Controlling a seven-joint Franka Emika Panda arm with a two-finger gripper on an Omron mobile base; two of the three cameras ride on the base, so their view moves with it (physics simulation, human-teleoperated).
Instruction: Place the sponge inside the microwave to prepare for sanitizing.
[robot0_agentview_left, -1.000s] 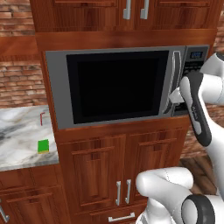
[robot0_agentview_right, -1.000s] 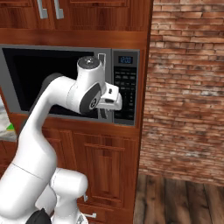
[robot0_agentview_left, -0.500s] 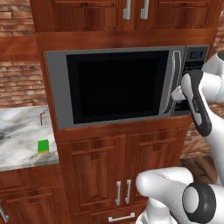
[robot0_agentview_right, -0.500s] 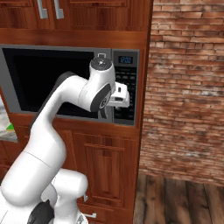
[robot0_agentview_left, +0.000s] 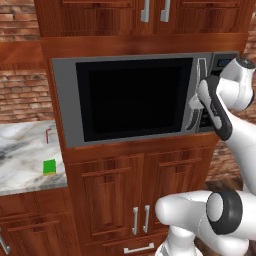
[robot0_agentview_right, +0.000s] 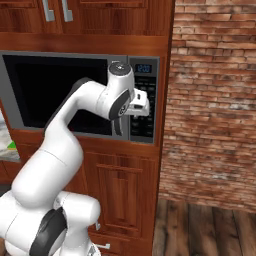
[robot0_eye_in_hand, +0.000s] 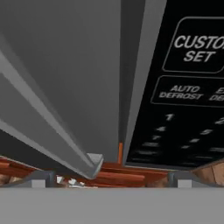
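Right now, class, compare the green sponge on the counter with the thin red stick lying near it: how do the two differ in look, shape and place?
The sponge is a bright green, flat block; the red stick is a thin line with a short bend at its top. The sponge lies nearer the counter's front edge; the stick lies farther back, toward the brick wall. The sponge looks thicker and wider, the stick longer and slimmer. Both rest on the marble counter, left of the shut microwave, apart from each other.

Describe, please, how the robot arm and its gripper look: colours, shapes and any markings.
The arm has smooth, rounded white segments with dark grey rings at the joints and a dark strip along the forearm. No cables are visible, but small markings show near the wrist. The gripper has a white body and two small dark grey finger tips.
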